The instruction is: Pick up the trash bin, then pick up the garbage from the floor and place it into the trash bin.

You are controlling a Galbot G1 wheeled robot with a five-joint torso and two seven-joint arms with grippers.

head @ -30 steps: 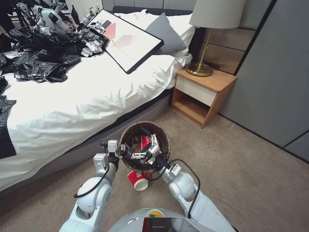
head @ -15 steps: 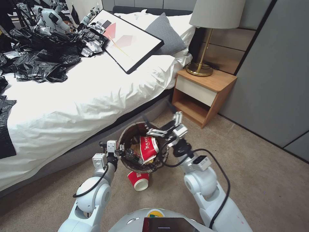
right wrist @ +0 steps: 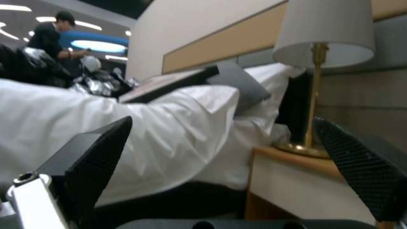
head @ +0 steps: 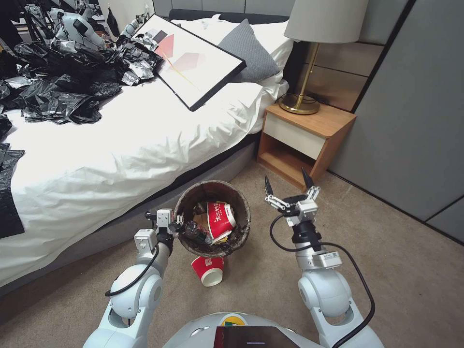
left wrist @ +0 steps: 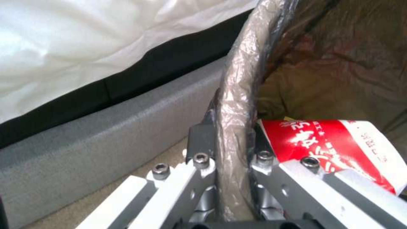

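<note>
The trash bin point(head: 212, 189), round with a dark bag over its rim, hangs above the carpet beside the bed. My left gripper point(head: 178, 227) is shut on the bin's near-left rim point(left wrist: 237, 105), one finger outside and one inside. In the bin lie a red paper cup point(head: 220, 218) and other litter; the same cup point(left wrist: 339, 146) lies just past the inner finger in the left wrist view. A second red cup point(head: 208, 269), garbage on the floor, lies on its side below the bin. My right gripper point(head: 286, 187) stands open and empty, right of the bin, fingers pointing up.
The bed point(head: 121, 140) with white bedding runs along the left, carrying a heap of black plastic bags point(head: 63, 82), a framed picture point(head: 193, 58) and a grey pillow point(head: 249, 50). A wooden nightstand point(head: 304, 140) with a lamp point(head: 321, 29) stands ahead right. Grey wall panels close the right side.
My right gripper left a red cup in the bin, lifted out and swung right, open and empty. The bin has shifted slightly in the left gripper's hold.
</note>
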